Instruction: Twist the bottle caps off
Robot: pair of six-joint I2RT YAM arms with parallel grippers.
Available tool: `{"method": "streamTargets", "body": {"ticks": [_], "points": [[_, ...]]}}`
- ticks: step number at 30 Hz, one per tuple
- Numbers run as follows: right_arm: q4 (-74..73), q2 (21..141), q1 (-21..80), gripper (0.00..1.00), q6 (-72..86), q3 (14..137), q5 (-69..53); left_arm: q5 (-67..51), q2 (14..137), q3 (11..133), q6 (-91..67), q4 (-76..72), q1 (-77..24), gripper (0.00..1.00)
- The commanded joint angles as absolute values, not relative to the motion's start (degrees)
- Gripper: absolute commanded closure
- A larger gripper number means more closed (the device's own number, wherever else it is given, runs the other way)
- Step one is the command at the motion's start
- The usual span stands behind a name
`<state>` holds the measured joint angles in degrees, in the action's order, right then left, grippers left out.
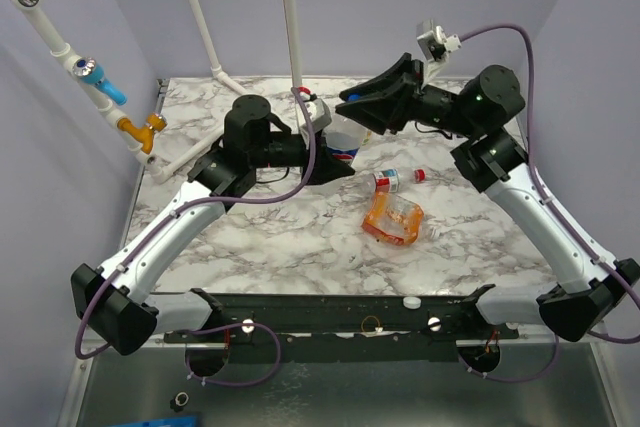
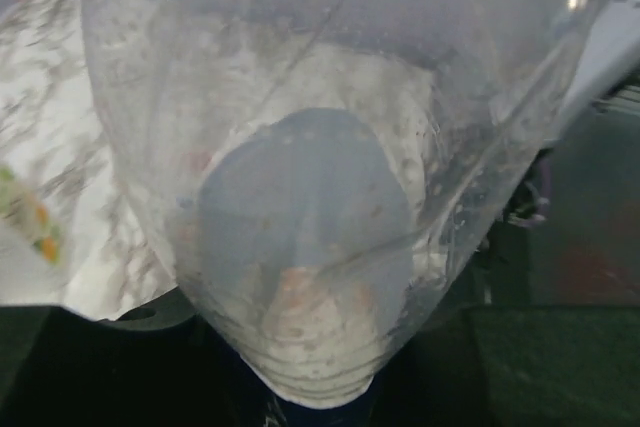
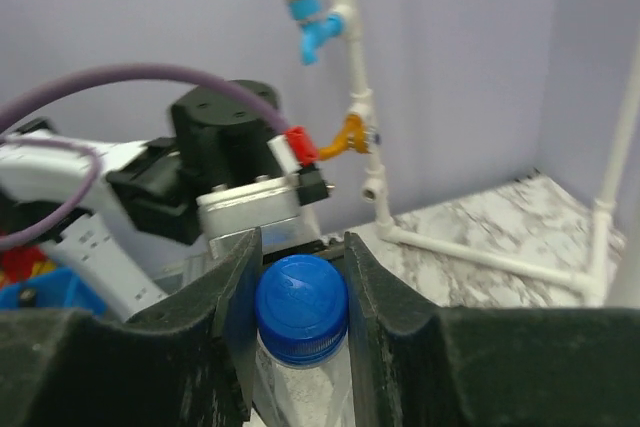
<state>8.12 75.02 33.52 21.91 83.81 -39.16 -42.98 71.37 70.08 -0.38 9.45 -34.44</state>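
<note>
Caught mid-unscrew at top view's upper centre, with right gripper (image 3: 297, 252) clamped on blue cap (image 3: 301, 309) of bottle (image 1: 343, 137) and left gripper (image 1: 328, 169) closed on bottle body; next, likely twist cap loose, keeping bottle steady.

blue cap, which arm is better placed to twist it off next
Right. Its fingers press both sides of the blue cap, ready to twist. The left arm is down at the bottle body, which fills its camera.

Left wrist view filled by clear plastic bottle (image 2: 300, 197), blurred, edges cut off, left gripper (image 1: 330, 162) fingertips hidden behind it, blue round screw cap (image 3: 300, 309) mostly hidden in top view, bottle body cropped by right wrist view's bottom edge
</note>
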Motion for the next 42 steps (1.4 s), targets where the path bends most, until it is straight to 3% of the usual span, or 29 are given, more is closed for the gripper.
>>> {"method": "streamTargets", "body": {"ticks": [1, 7, 8, 9, 10, 11, 12, 16, 29, 38, 42], "points": [[17.3, 72.05, 34.71, 1.0, 23.14, 83.5, -68.26, -60.66, 71.18, 72.98, -8.95, 9.24, -33.84, 0.95], [18.77, 72.27, 34.32, 1.0, 25.49, 82.35, -73.75, -64.54, 71.28, 72.95, -10.33, 9.2, -33.71, 0.95], [16.87, 72.23, 34.35, 0.95, 24.43, 82.57, -71.91, -63.99, 71.21, 72.86, -10.24, 9.14, -33.75, 0.95], [14.13, 72.18, 34.28, 0.85, 22.52, 83.23, -69.33, -63.07, 71.36, 72.94, -9.96, 9.14, -33.67, 0.95], [10.34, 72.2, 34.28, 0.62, 20.67, 84.21, -65.4, -62.03, 71.41, 72.95, -9.58, 9.15, -33.55, 0.95], [7.44, 72.15, 34.33, 0.47, 18.83, 85.15, -60.96, -60.54, 71.39, 73.04, -8.9, 9.2, -33.55, 0.95], [5.04, 72.01, 34.28, 0.41, 17.82, 85.63, -56.14, -58.79, 71.37, 73.04, -8.13, 9.3, -33.5, 0.95], [1.39, 71.03, 34.3, 0.01, 16.87, 86.85, -41.44, -51.49, 71.45, 72.95, -4.86, 9.72, -33.31, 0.95], [-12.95, 77.97, 34.36, 0.02, 21.6, 98.46, -22.83, -32.25, 71.37, 71.2, 7.42, 9.59, -33.3, 0.95], [-10.29, 80.05, 34.36, 0.18, 23.49, 97.16, -21.94, -29.47, 72.06, 71.02, 7.12, 8.92, -33.31, 0.94], [-8.32, 80.13, 34.39, 0.34, 24.32, 96.07, -22.21, -29.38, 72.16, 70.67, 6.85, 8.79, -33.31, 0.94]]}}
